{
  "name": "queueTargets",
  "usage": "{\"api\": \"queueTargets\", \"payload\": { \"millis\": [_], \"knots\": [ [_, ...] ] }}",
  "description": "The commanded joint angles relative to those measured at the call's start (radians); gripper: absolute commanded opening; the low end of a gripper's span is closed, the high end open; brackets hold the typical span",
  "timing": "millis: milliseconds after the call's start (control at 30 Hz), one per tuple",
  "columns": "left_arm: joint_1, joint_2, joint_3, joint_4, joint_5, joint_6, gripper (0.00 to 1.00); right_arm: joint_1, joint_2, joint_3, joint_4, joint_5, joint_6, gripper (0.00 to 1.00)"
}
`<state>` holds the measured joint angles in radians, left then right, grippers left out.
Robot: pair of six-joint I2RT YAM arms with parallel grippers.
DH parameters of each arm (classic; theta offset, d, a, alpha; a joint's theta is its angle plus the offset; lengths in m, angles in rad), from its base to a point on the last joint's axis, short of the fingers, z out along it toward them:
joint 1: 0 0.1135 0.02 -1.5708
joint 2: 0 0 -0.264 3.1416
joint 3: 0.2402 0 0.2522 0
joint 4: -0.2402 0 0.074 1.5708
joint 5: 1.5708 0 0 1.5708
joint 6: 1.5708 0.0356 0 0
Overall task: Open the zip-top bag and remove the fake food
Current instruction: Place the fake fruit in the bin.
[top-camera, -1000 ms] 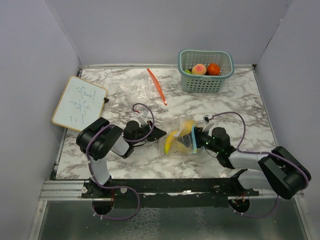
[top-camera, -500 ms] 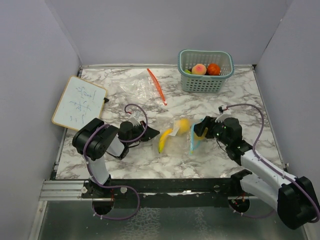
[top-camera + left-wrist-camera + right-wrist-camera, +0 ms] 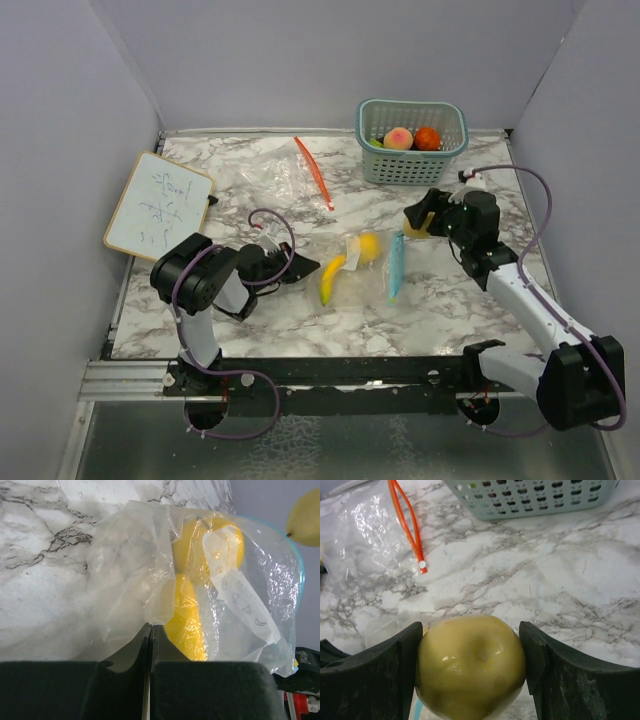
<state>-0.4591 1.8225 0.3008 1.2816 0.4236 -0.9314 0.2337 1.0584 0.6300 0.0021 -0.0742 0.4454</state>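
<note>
A clear zip-top bag (image 3: pixel 362 272) with a blue zip edge (image 3: pixel 393 268) lies mid-table. It holds a yellow banana (image 3: pixel 330 280) and a round yellow lemon (image 3: pixel 370 246). My left gripper (image 3: pixel 305 267) is shut on the bag's left edge; in the left wrist view its tips (image 3: pixel 150 628) pinch the plastic (image 3: pixel 130 580) in front of the banana (image 3: pixel 187 625). My right gripper (image 3: pixel 425 215) is shut on a pale yellow toy fruit (image 3: pixel 472 665), held above the table right of the bag, in front of the basket.
A teal mesh basket (image 3: pixel 412 168) at the back right holds a peach (image 3: pixel 399 138), an orange (image 3: pixel 427 138) and a green piece (image 3: pixel 376 143). An empty bag (image 3: pixel 280 175) with an orange zip (image 3: pixel 315 172) lies at the back. A whiteboard (image 3: pixel 158 205) lies at left.
My right gripper has lifted the pale yellow fruit out of the bag's mouth and carried it back and right toward the basket. The left gripper has kept hold of the bag.
</note>
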Motion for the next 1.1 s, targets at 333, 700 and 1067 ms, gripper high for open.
{"api": "queueTargets", "payload": {
  "millis": [333,700,1067],
  "knots": [
    [0.005,0.141,-0.03,0.245,0.065,-0.083,0.0,-0.158,0.458,0.521,0.148,-0.061,-0.019,0.56],
    [0.005,0.082,-0.028,0.198,0.077,-0.08,0.0,-0.185,0.856,0.975,0.13,-0.053,-0.111,0.58],
    [0.005,-0.035,-0.014,0.018,0.062,0.008,0.0,-0.185,0.875,0.962,0.243,0.016,-0.198,0.92]
  ]
}}
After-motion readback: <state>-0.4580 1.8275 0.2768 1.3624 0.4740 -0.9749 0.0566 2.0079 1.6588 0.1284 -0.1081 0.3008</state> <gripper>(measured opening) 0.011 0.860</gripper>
